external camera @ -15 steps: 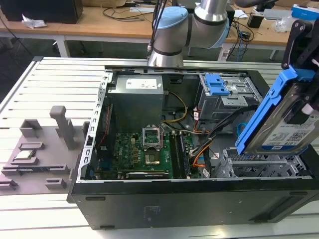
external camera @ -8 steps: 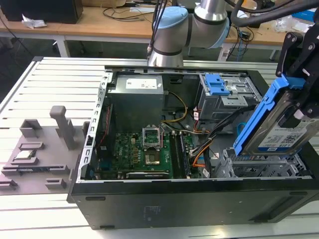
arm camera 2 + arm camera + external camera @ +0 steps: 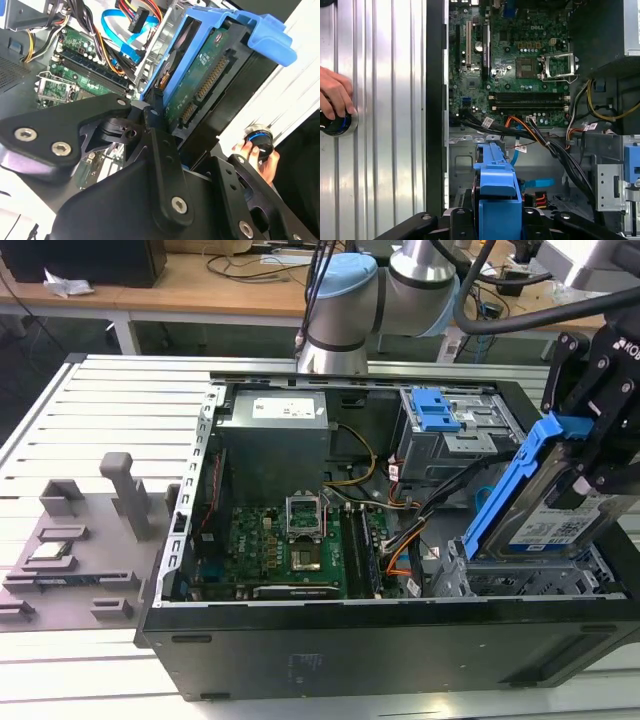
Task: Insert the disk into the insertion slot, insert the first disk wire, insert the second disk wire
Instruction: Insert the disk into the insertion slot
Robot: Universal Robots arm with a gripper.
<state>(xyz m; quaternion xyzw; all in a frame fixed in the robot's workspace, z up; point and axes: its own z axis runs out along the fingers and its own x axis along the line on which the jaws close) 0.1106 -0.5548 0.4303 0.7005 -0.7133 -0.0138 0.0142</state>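
In the exterior view my gripper [image 3: 592, 455] is shut on the disk [image 3: 558, 525], a grey drive with a white-and-blue label in a bright blue carrier [image 3: 505, 490]. The disk hangs steeply tilted at the case's right end, its lower end at the top of the insertion slot [image 3: 470, 580], a silver perforated cage. The second wrist view shows the disk's green circuit-board underside [image 3: 200, 85] and a black finger [image 3: 152, 117] pressed against its side. The carrier's blue end [image 3: 497, 185] shows in the first wrist view over the silver cage [image 3: 462, 165]. A blue flat wire [image 3: 536, 183] and orange-black wires [image 3: 400, 545] lie loose beside the cage.
The open black computer case [image 3: 380, 640] holds a green motherboard [image 3: 290, 545], a grey power supply [image 3: 275, 430] and a taller grey bay with a blue latch [image 3: 435, 410]. A grey fixture [image 3: 90, 540] sits on the slatted table at the exterior view's left. A person's hand [image 3: 335, 95] rests on a round knob.
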